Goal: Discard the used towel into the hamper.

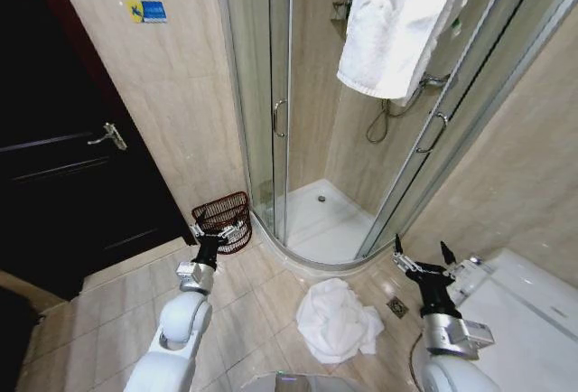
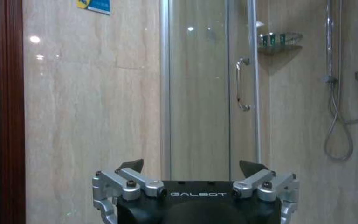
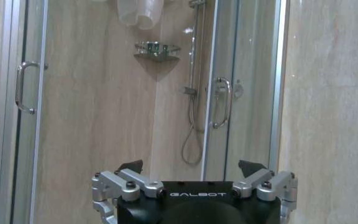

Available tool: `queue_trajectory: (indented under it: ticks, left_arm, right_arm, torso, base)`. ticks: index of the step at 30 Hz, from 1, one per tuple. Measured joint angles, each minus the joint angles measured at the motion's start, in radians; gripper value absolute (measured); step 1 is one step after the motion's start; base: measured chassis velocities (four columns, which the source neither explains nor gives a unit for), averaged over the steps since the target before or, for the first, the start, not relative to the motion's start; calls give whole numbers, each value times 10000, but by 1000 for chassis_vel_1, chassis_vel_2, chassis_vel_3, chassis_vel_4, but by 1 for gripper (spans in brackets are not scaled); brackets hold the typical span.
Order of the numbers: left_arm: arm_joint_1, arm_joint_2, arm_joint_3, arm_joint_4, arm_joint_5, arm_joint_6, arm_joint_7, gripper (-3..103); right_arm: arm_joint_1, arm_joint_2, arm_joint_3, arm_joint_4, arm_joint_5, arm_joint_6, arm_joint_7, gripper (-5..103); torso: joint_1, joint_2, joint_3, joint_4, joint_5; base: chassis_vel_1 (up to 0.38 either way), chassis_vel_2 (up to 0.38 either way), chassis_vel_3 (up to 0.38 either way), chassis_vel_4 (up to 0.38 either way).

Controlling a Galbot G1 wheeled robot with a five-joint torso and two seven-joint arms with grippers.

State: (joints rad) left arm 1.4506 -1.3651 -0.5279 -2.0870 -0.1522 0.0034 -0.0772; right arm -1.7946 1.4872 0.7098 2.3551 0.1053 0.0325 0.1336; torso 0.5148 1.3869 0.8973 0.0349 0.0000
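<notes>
A crumpled white towel lies on the tiled floor between my two arms, just outside the shower's curved threshold. The hamper, a small dark reddish wire basket, stands against the wall left of the shower door. My left gripper is raised just in front of the hamper, open and empty. To the right of the towel, my right gripper is held up, also open and empty. Both grippers point toward the shower wall.
A second white towel hangs over the glass shower enclosure. A dark door is at the left. A white toilet sits at the lower right. A floor drain lies beside the floor towel.
</notes>
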Motion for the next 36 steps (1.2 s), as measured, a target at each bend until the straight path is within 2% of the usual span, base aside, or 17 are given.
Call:
queue_trajectory:
  ticks: [18, 21, 22, 24, 28, 31, 34, 36]
  left_arm:
    - [-18, -20, 145, 19, -23, -99, -140, 100]
    - [-13, 47, 308, 83, -215, -546, -583, 100]
    - [-13, 47, 308, 83, -215, -546, -583, 100]
    - [36, 179, 379, 84, -401, -714, -957, 100]
    - [57, 147, 321, 152, -395, -984, -1134, 100]
    - [155, 58, 293, 134, -340, -1068, -1250, 100]
    - [189, 126, 472, 70, -156, -1080, -1312, 100]
    - [142, 164, 547, 123, -35, -1080, -1270, 100]
  right_arm:
    - [262, -25, -144, 7, -86, -385, -61, 100]
    - [473, -12, -217, -4, -132, -612, -61, 100]
    - [473, -12, -217, -4, -132, -612, -61, 100]
    - [912, -95, -295, 24, -104, -957, -26, 100]
    - [1981, -489, -402, -75, 159, -1157, 25, 100]
    - [2672, -827, -497, -299, 339, -846, -58, 100]
    - [3443, -1124, -614, -496, 405, 234, -299, 100]
    - [3630, -1168, -642, -496, 341, 442, -319, 100]
  torso:
    - [469, 1025, 557, 0, 0]
    - [565, 1234, 671, -1, 0]
    - [565, 1234, 671, -1, 0]
    - [600, 1311, 713, -2, 0]
    - [609, 1330, 723, 2, -1]
    - [609, 1326, 723, 2, 1]
    - [601, 1304, 711, 2, 1]
    - [597, 1296, 706, -2, 2]
  base:
    - [0, 0, 0, 0]
    - [0, 0, 0, 0]
    - [0, 0, 0, 0]
    - [0, 0, 0, 0]
    - [0, 0, 0, 0]
    - [0, 0, 0, 0]
    - [0, 0, 0, 0]
    - [0, 0, 0, 0]
